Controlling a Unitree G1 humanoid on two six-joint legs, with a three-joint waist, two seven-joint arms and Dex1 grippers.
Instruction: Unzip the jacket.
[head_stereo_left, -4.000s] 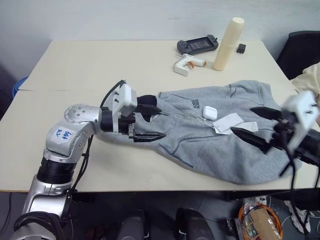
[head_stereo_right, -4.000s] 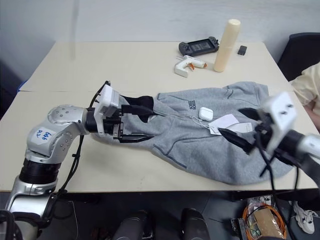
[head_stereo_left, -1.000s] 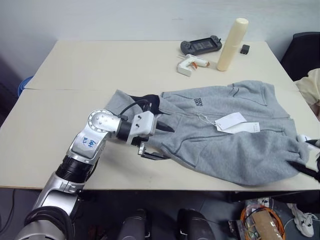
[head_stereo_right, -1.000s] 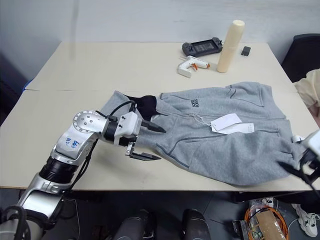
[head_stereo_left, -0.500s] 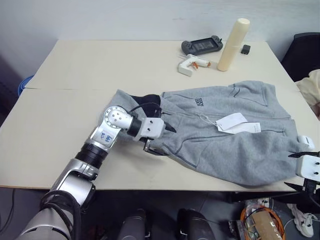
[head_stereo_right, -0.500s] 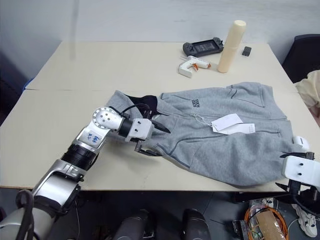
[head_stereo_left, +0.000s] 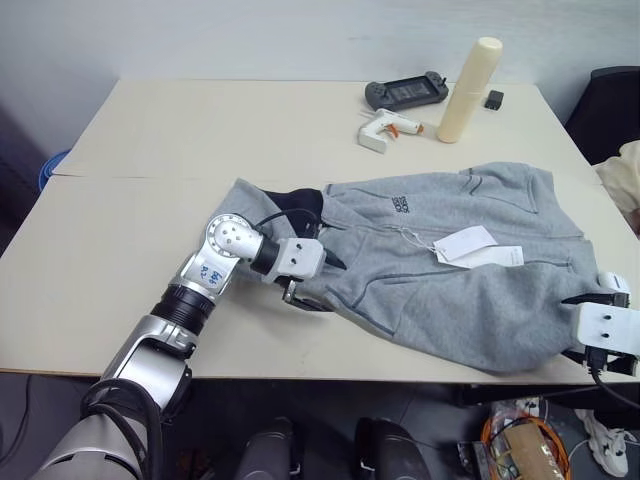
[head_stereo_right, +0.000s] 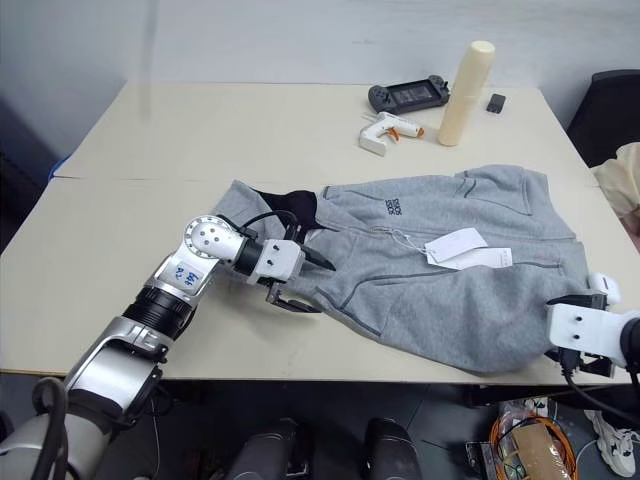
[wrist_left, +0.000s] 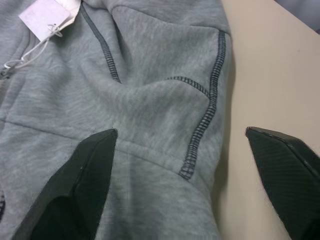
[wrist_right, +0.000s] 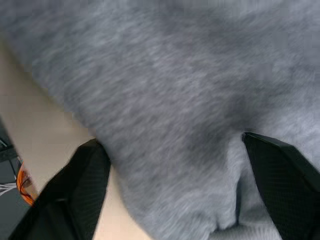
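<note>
A heather-grey hooded zip jacket (head_stereo_right: 440, 270) lies flat on a beige table (head_stereo_right: 150, 150). The left gripper (head_stereo_right: 300, 283) straddles its seamed edge; the right gripper (head_stereo_right: 580, 322) sits at its hem.

From the head, we look forward and down through two side-by-side eyes; both take in the whole table (head_stereo_left: 150, 140) and the jacket (head_stereo_left: 450, 280) lying on it, the right eye offset slightly. From the left wrist we look close along the fingers at the jacket's seamed pocket edge. From the right wrist we sit nearer still, against grey cloth at the table's edge.
</note>
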